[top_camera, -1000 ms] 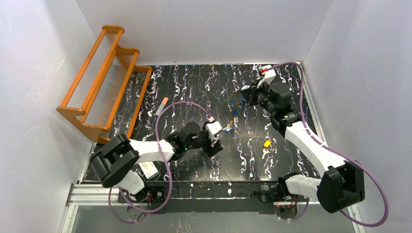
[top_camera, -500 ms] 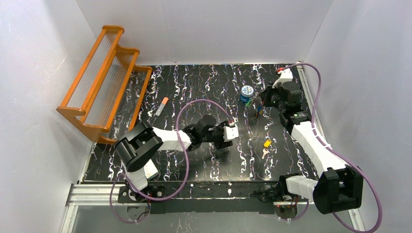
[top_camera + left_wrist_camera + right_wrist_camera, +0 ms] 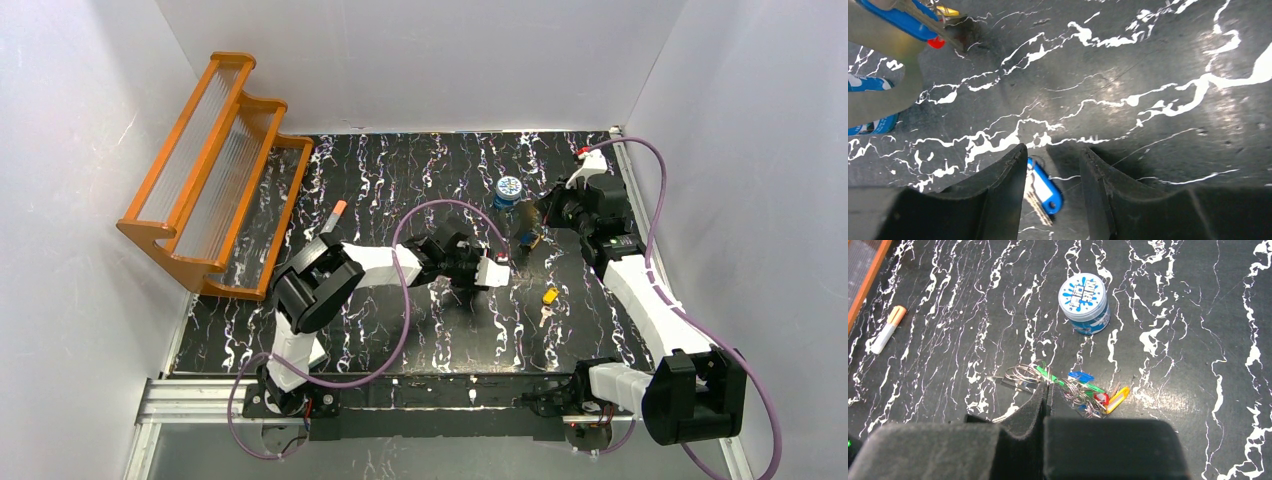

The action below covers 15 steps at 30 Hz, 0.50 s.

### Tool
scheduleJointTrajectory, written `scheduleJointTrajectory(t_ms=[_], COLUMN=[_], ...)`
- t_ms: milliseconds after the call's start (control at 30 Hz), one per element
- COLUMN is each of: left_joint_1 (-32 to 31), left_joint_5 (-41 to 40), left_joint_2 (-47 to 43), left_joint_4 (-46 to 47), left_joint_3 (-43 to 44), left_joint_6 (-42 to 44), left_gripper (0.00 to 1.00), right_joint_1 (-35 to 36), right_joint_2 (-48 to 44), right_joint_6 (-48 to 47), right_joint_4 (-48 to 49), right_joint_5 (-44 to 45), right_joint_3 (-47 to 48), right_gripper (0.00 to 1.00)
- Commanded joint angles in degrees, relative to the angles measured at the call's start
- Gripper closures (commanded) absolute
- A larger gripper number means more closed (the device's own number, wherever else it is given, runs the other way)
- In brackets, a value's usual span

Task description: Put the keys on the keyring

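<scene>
Right wrist view: right gripper (image 3: 1047,388) clamped tight on keyring (image 3: 1020,374) bearing keys (image 3: 1088,390); left wrist view: left gripper (image 3: 1053,152) half parted, straddling blue key (image 3: 1044,186).

Rack (image 3: 215,170): on the table (image 3: 400,170), 10 o'clock, along the left wall.
Tube (image 3: 333,218): at the rack's 3 o'clock, near it.
Tin (image 3: 509,190): 1 o'clock of table centre.
Keyring (image 3: 1020,376) with keys (image 3: 1088,390): just at the tin's 5 o'clock.
Loose keys (image 3: 548,297): 4 o'clock of centre.
Single key (image 3: 1043,186): on the table between the left gripper's (image 3: 1052,149) fingers.
</scene>
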Motion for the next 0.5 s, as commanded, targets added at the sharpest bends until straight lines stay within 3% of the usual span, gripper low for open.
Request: scheduleJointTrajectory(t_ms=[0, 133, 467], left_joint_1=[1.63, 2.23, 2.92], left_joint_5=[2.04, 2.29, 2.51], left_joint_2=[1.22, 2.28, 5.77], left_joint_4=[-9.24, -11.35, -14.58], left_joint_3=[4.31, 5.41, 9.52], left_joint_6=[6.43, 8.18, 9.19], left_gripper=[0.59, 0.61, 0.77], right_joint_1=[-0.67, -0.89, -1.33], right_joint_2=[-0.82, -0.17, 1.14], right_joint_6=[0.83, 1.01, 1.45], right_joint_4=[2.94, 3.27, 4.20], right_joint_5=[-1.95, -2.65, -3.94], right_joint_3=[0.21, 0.24, 0.30], right_gripper=[0.99, 0.99, 0.99])
